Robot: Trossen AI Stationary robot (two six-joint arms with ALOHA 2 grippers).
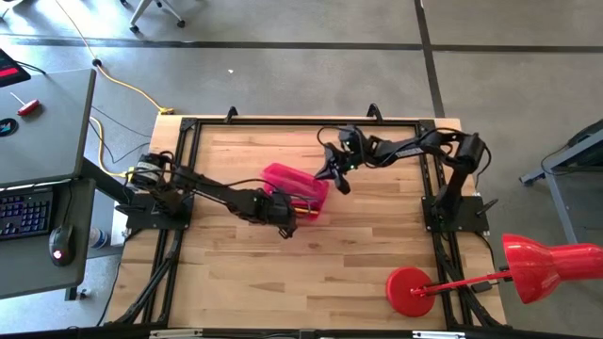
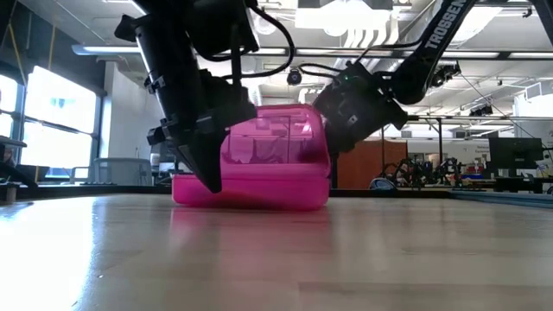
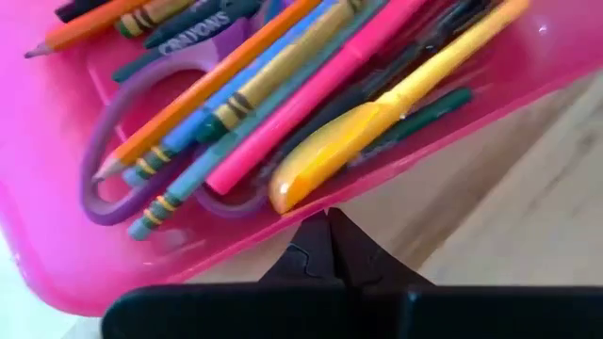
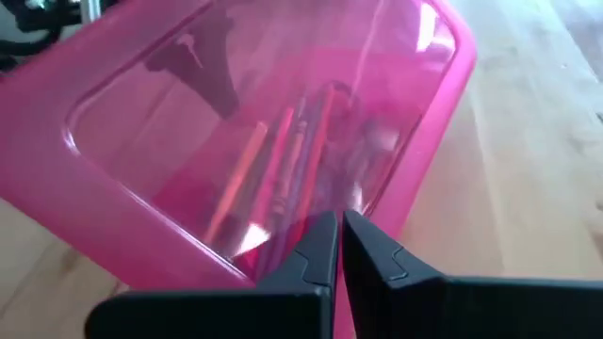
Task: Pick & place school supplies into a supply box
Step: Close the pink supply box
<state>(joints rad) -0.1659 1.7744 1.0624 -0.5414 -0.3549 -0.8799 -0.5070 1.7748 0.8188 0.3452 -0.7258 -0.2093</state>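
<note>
In the left wrist view the box (image 3: 57, 245) is cut off on three sides, and the pencils (image 3: 217, 85), scissors (image 3: 113, 179) and yellow pen (image 3: 377, 118) run out past the upper edge. Through the lid (image 4: 236, 104) in the right wrist view the supplies are seen only as blurred streaks. In the low view part of the box's left end is hidden by the left gripper (image 2: 210, 181), and the contents cannot be made out.
</note>
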